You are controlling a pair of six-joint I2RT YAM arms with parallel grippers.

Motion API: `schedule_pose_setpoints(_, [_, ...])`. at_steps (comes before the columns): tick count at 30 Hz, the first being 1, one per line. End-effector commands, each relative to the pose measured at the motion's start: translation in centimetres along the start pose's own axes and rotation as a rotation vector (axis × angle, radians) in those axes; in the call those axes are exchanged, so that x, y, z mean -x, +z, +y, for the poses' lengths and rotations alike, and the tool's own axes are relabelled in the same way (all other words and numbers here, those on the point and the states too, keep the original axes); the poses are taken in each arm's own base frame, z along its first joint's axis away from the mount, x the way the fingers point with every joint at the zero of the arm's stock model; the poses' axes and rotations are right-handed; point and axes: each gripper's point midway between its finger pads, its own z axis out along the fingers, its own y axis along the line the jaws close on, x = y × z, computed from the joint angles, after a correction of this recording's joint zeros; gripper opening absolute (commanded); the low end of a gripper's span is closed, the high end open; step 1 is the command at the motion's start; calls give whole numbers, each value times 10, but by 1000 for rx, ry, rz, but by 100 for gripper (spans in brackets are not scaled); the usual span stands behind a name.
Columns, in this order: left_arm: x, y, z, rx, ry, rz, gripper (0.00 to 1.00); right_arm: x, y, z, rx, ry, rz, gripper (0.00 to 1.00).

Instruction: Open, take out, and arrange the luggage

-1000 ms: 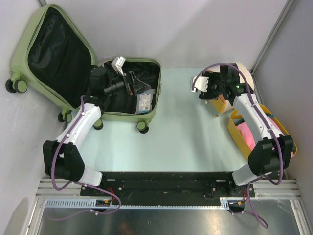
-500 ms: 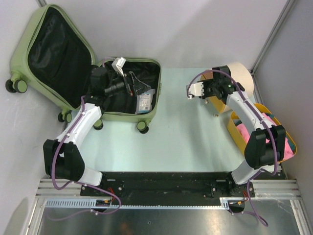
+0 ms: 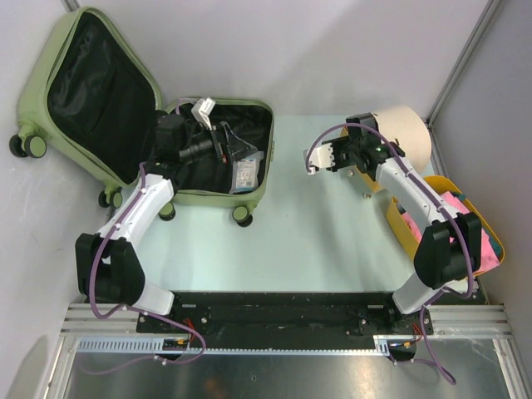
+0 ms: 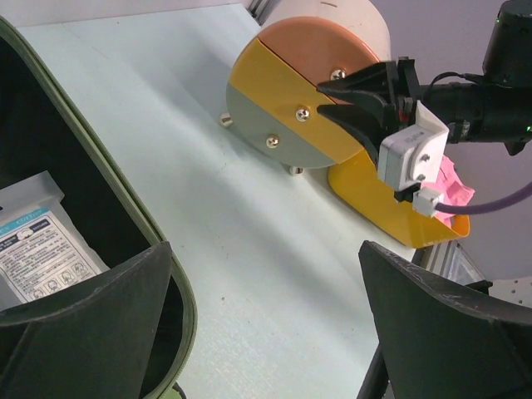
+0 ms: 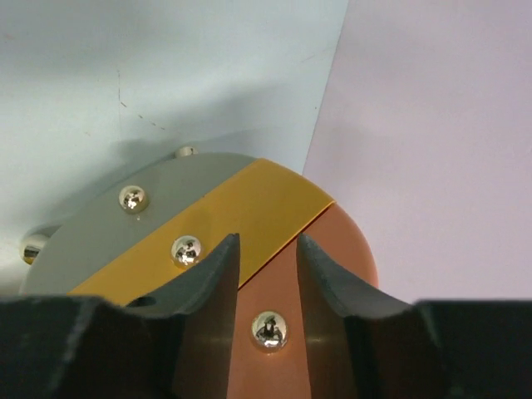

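The luggage (image 3: 249,196), a pale green hard suitcase, lies open at the table's left, its black-lined lid (image 3: 100,91) leaning on the wall. My left gripper (image 3: 224,143) hovers inside the lower shell, wide open (image 4: 266,249) and empty, beside the green rim (image 4: 112,179). A labelled clear packet (image 3: 243,174) (image 4: 37,249) lies in the shell. My right gripper (image 3: 359,153) points at the drum's end face from just in front of it. Its jaws (image 5: 268,241) (image 4: 322,97) stand a narrow gap apart with nothing between them.
A cream drum (image 3: 407,129) lies on its side at the back right, its grey, yellow and orange face (image 5: 258,199) (image 4: 274,91) studded with metal knobs. A yellow basket (image 3: 403,220) (image 4: 374,204) with pink cloth (image 3: 453,208) sits by the right wall.
The right arm has shifted slightly left in front of the drum's face, and its jaws have narrowed. The left arm has stayed put.
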Motion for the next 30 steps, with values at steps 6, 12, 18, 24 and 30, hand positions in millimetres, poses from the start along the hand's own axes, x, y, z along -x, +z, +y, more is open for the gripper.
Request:
schedule_pose_setpoints(6, [21, -1, -12, -43, 66, -40, 99, -26, -20, -8, -28, -5, 58, 48])
schedule_pose_setpoints(12, [20, 1, -10, -47, 58, -34, 99, -44, -17, -2, -1, -26, 108, 56])
schedule_pose_setpoints(18, [20, 1, -9, -44, 63, -35, 99, -60, -4, -7, -16, -71, 178, 37])
schedule_pose_setpoints(24, [21, 1, -10, -47, 71, -38, 99, -50, -4, -17, -49, -105, 145, 9])
schedule_pose_setpoints(30, [21, 1, -12, -55, 86, -39, 99, -18, -3, -5, -2, -92, 53, 2])
